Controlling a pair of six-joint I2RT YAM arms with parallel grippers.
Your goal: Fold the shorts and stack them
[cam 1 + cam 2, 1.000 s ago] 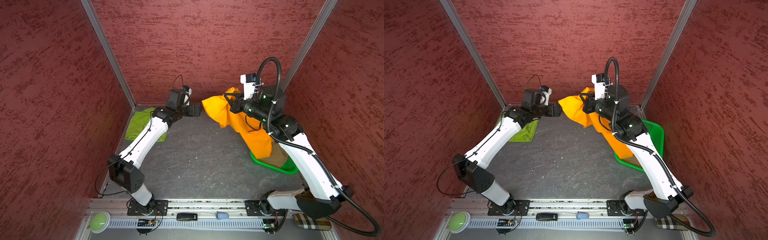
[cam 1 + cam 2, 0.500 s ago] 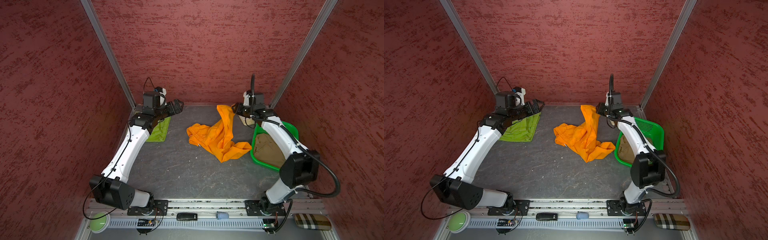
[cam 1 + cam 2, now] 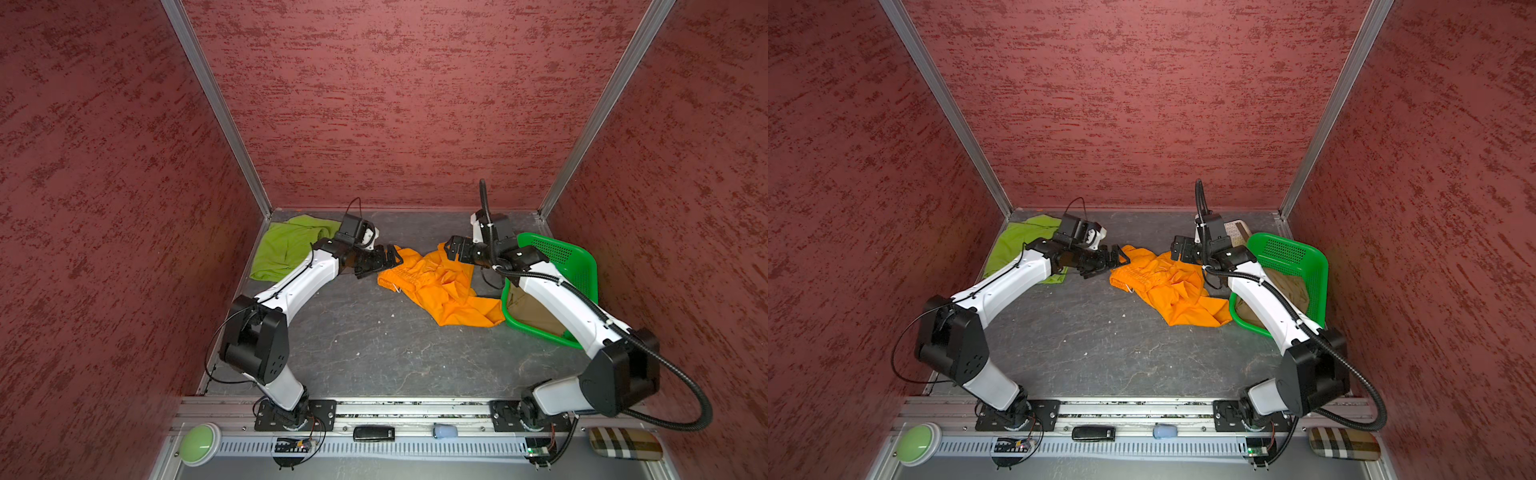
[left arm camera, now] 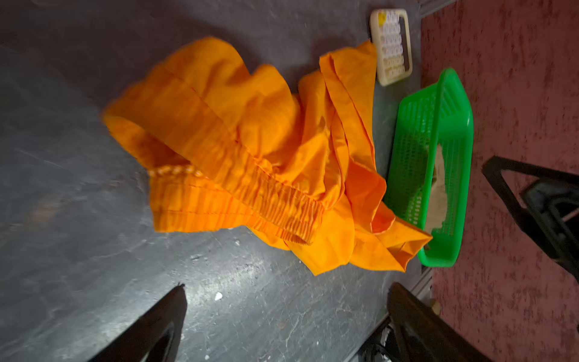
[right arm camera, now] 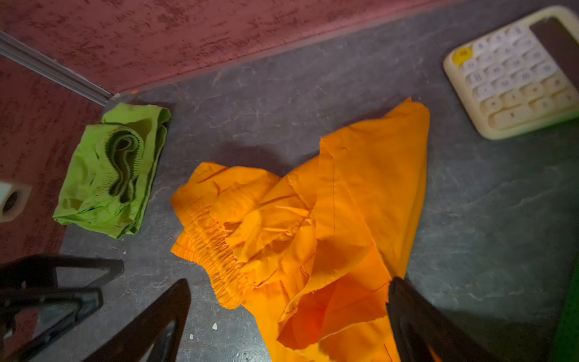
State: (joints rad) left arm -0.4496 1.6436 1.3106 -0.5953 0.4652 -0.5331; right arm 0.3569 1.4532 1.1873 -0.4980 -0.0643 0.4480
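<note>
Left wrist view shows khaki shorts (image 4: pixel 438 194) inside green basket (image 4: pixel 415 141).

Both top views look down from high in front; wrist views, close, share the orange shorts (image 4: pixel 250 150).

Top views bright; wrist views dim, blurred.
</note>
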